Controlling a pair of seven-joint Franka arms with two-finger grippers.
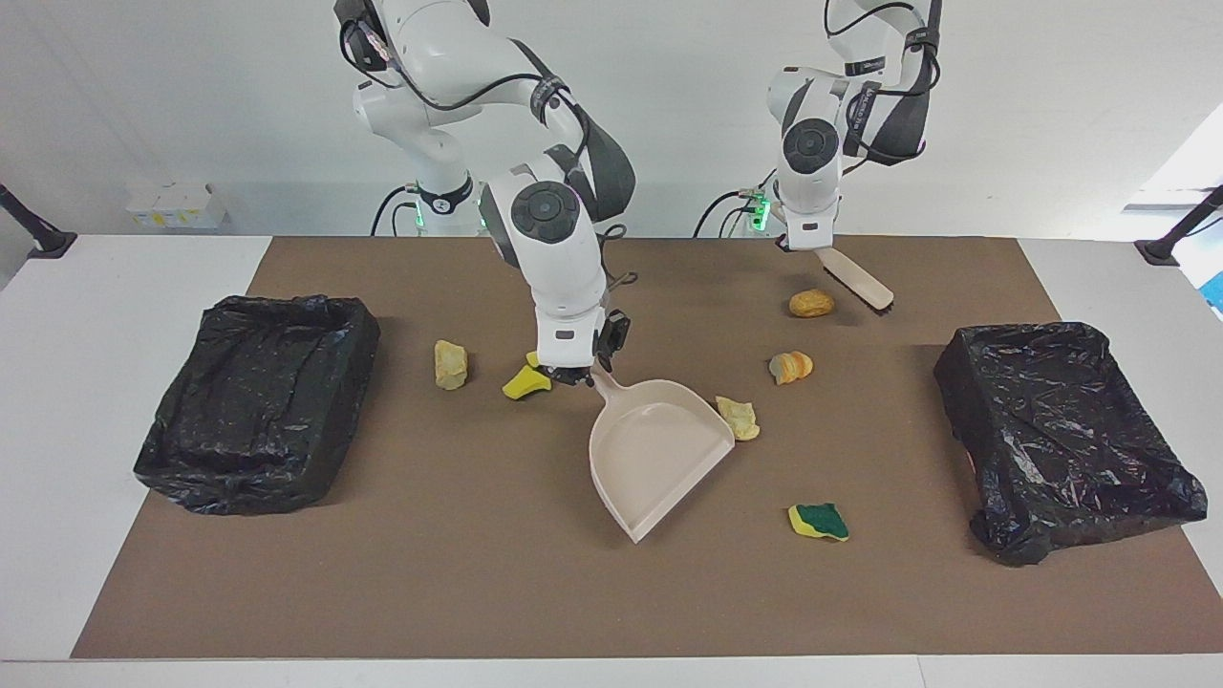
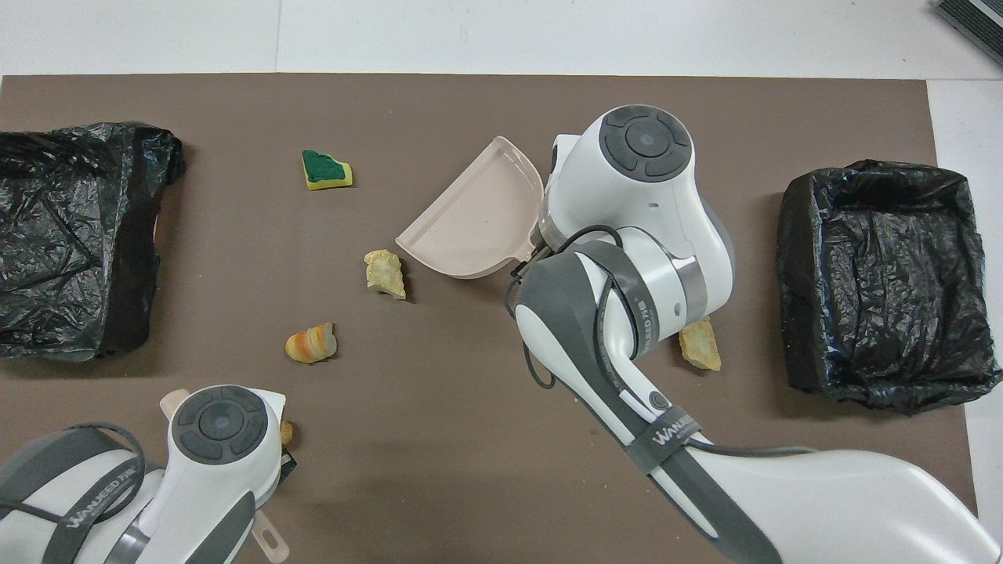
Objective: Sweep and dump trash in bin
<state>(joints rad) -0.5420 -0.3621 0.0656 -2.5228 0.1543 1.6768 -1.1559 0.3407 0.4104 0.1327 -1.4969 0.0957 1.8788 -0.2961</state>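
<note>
Jaws first: your right gripper (image 1: 573, 375) is clamped on the handle of the beige plastic dustpan (image 1: 654, 454), which is held above the brown mat (image 1: 459, 573) with its open mouth angled toward the left arm's end of the table. That right arm bends steeply down at mid-table, its wrist nearly vertical. Your left gripper (image 1: 810, 247) is shut on the handle of the beige black-bristled brush (image 1: 857, 278), held tilted over the mat's edge nearest the robots, bristles down beside the orange-brown bread-like lump (image 1: 811, 303).

The trash lies scattered on the mat: a pale tan scrap (image 1: 740, 418) just beside the pan's rim, a striped orange lump (image 1: 790, 366), a yellow-and-green sponge (image 1: 818, 521), a bright yellow sponge piece (image 1: 525, 383) beside your right gripper, and a tan lump (image 1: 450, 363). One black-lined bin (image 1: 256, 401) stands at each end, the other bin (image 1: 1061, 435) well apart.
</note>
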